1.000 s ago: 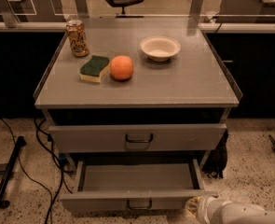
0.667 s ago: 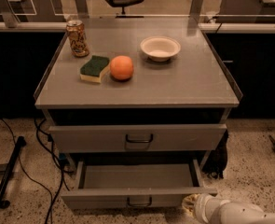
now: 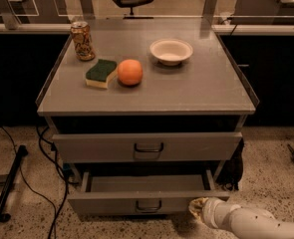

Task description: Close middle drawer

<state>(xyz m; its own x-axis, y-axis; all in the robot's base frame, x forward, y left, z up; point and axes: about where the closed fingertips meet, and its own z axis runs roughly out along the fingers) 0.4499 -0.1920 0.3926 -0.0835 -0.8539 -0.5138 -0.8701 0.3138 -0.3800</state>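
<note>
- Left rear of the cabinet (image 3: 196,91) top: can (image 3: 81,40). Just in front of it, sponge (image 3: 101,72) and orange (image 3: 130,72) side by side.
- Right rear of the cabinet top: bowl (image 3: 171,51), well apart from the orange.
- Directly under the cabinet top: top drawer (image 3: 196,147), apparently shut.
- Next level down in the cabinet: middle drawer (image 3: 111,203), partly out, loop handle centred on its front. Less tray floor exposed than a second ago; front moved back toward the cabinet.
- Low at the cabinet's front right: gripper (image 3: 199,207), against the right end of the middle drawer front, carried inward with it. Gripper shut.
- Judged status: closing under way, not complete. Push on straight into the cabinet until the front lines up with the top drawer. Off-centre contact; watch for skewing.
</note>
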